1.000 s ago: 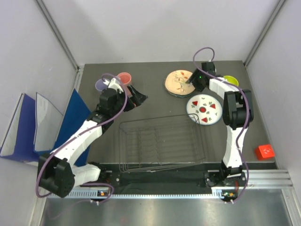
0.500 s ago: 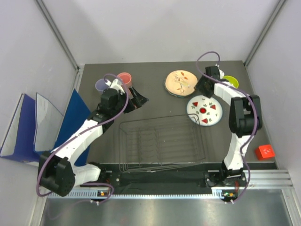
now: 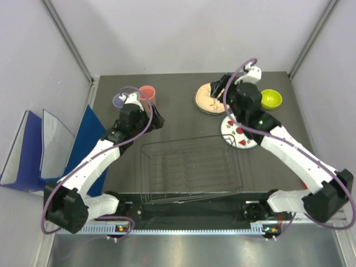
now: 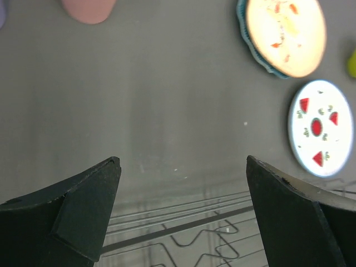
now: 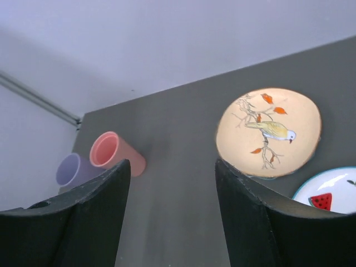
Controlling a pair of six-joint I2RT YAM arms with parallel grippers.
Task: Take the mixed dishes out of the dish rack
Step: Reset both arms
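Observation:
The dark wire dish rack (image 3: 189,169) stands in the table's middle with nothing in it; its far wires show in the left wrist view (image 4: 194,233). Behind it lie the lavender cup (image 3: 119,100), the salmon-pink cup (image 3: 147,93), the peach plate (image 3: 208,99) stacked on the teal scalloped plate (image 4: 248,34), the white plate with red marks (image 3: 243,135) and the yellow-green bowl (image 3: 271,98). My left gripper (image 3: 156,120) is open and empty, just beyond the rack's far left corner. My right gripper (image 3: 220,89) is open and empty, above the peach plate (image 5: 268,132).
Blue and white folders (image 3: 44,147) lean against the left wall. A red block (image 3: 314,179) sits at the right, on the dark mat. Both cups stand upright in the right wrist view, salmon-pink (image 5: 114,153) and lavender (image 5: 75,168).
My right arm has swung up from beside the plates, its gripper now higher over the peach plate and pointing left. My left gripper has drawn back a little toward the cups.

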